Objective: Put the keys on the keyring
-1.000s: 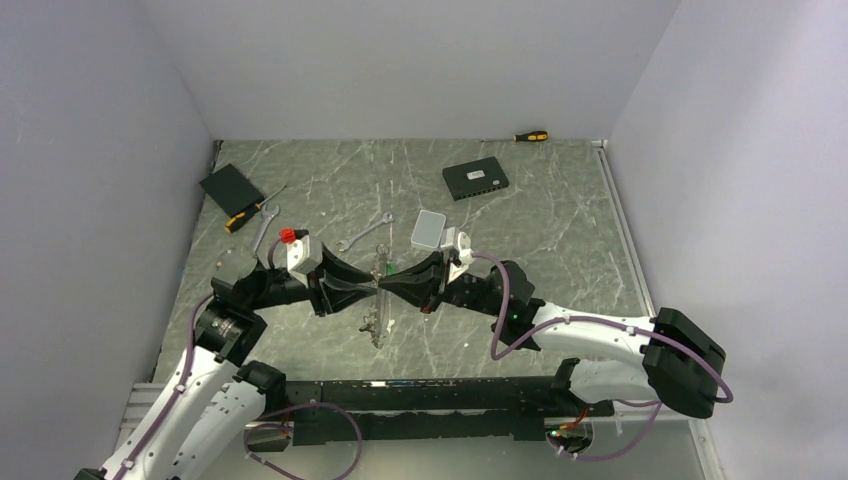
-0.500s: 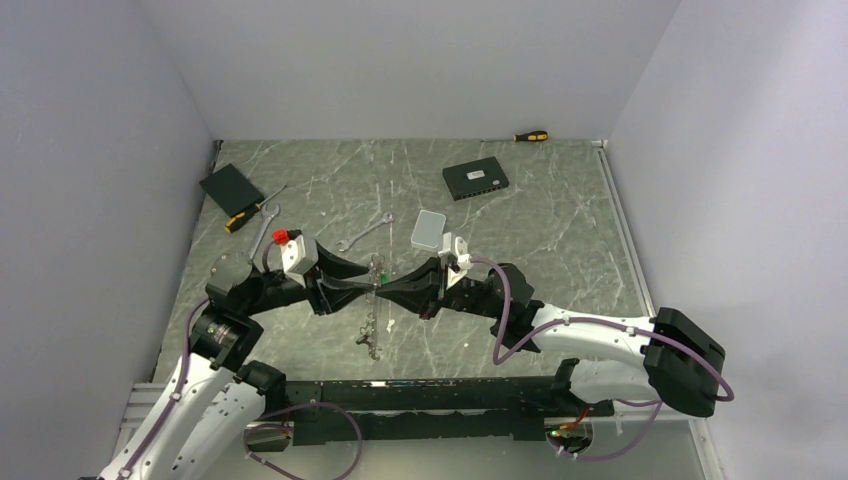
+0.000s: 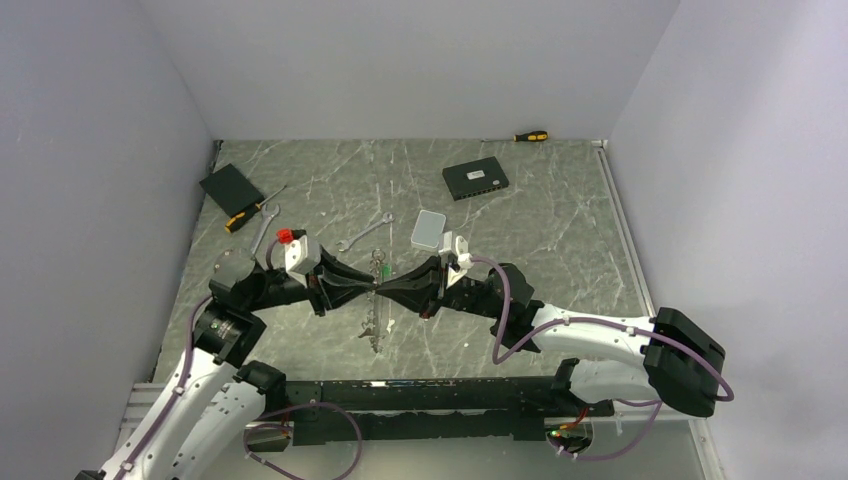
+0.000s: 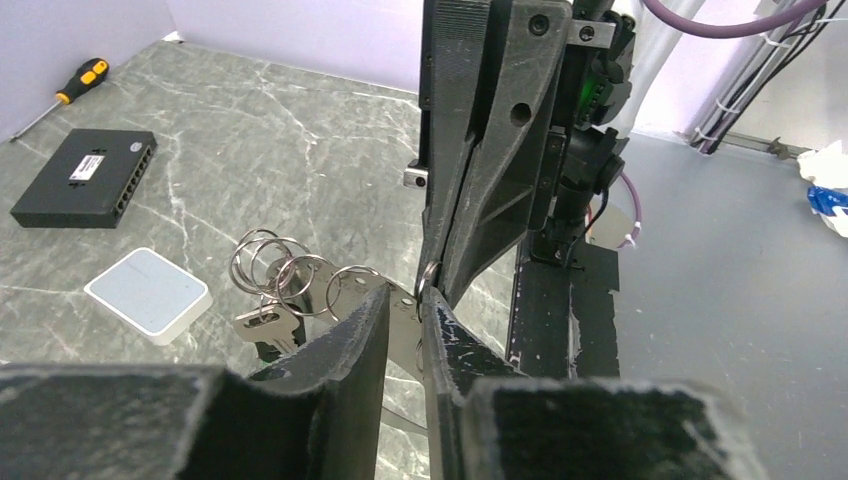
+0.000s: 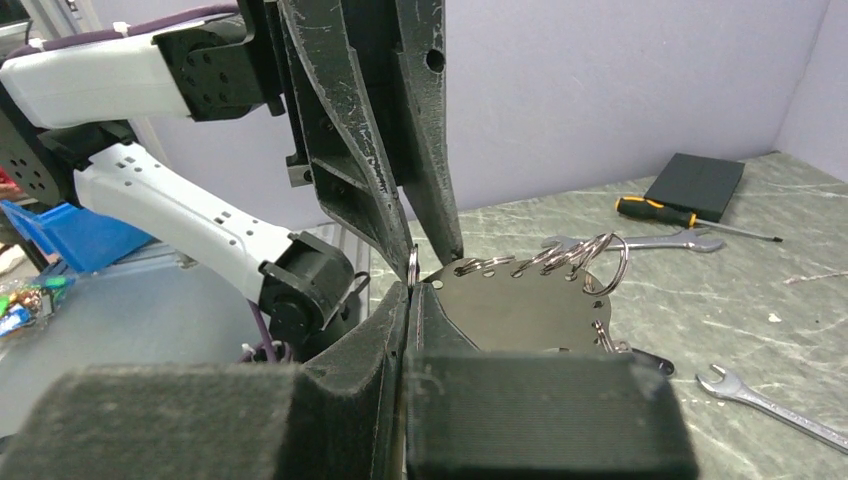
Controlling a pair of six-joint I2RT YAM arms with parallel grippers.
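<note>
Far left of the left gripper [image 3: 367, 288]: a flat black box [image 3: 232, 186], an orange-handled screwdriver [image 3: 250, 212] and a long wrench [image 3: 265, 228] are lying by the left wall. The wrench is sitting just beside the left wrist's camera block, the tightest spot on that side.

The left gripper is pointing right, tip to tip with the right gripper [image 3: 389, 287]. Its jaws are standing a narrow slit apart. In the left wrist view silver metal is showing through the slit, but I cannot tell whether the pads are touching it.

The keyring [image 4: 428, 275] is hanging off the table exactly where the two tips meet. The keys [image 3: 374, 325] are dangling on the near side of the tips, and a bunch of small rings [image 4: 275, 265] is fanning out on the far side.

The right gripper is pointing left with its jaws fully together, pinching the keyring wire – the wire is sticking out just past its fingertips [image 5: 412, 300].

Beyond the tips a small wrench [image 3: 365, 231] is lying near. A white box [image 3: 428, 229] is sitting just beyond the right wrist. Both are crowding any push toward the back.

Further right and back, a black switch box [image 3: 475, 179] is sitting well apart from both tools, and a second screwdriver [image 3: 530, 136] is lying against the back wall.

Right of the right gripper its own arm is filling the room out toward the table [image 3: 560, 230] edge strip along the right wall.
</note>
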